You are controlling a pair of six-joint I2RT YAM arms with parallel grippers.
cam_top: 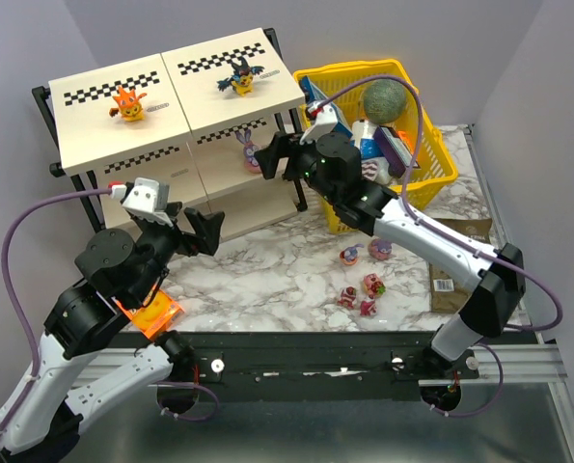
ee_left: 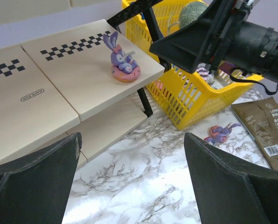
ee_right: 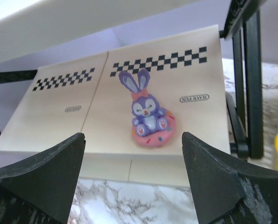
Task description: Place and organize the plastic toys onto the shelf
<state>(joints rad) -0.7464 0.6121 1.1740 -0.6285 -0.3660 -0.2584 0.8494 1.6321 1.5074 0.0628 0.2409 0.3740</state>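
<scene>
The shelf [cam_top: 171, 96] stands at the back left. An orange toy [cam_top: 127, 104] and a black-and-yellow winged toy [cam_top: 240, 77] sit on its top tier. A purple bunny toy on a pink ring [ee_right: 147, 114] stands upright on the middle tier [ee_left: 82, 74]. My right gripper [ee_right: 133, 137] is open just in front of that bunny [cam_top: 249, 151], not touching it. Several small red-pink and purple toys [cam_top: 364, 285] lie on the marble to the right; one is a purple-pink toy [ee_left: 220, 133]. My left gripper [ee_left: 131, 137] hangs open and empty over bare marble before the shelf.
A yellow basket [cam_top: 431, 164] with boxes and a green ball [cam_top: 385, 99] stands right of the shelf, close behind my right arm. A brown packet [cam_top: 460, 265] lies flat at the right. A flat orange square packet [cam_top: 151, 313] lies under my left arm.
</scene>
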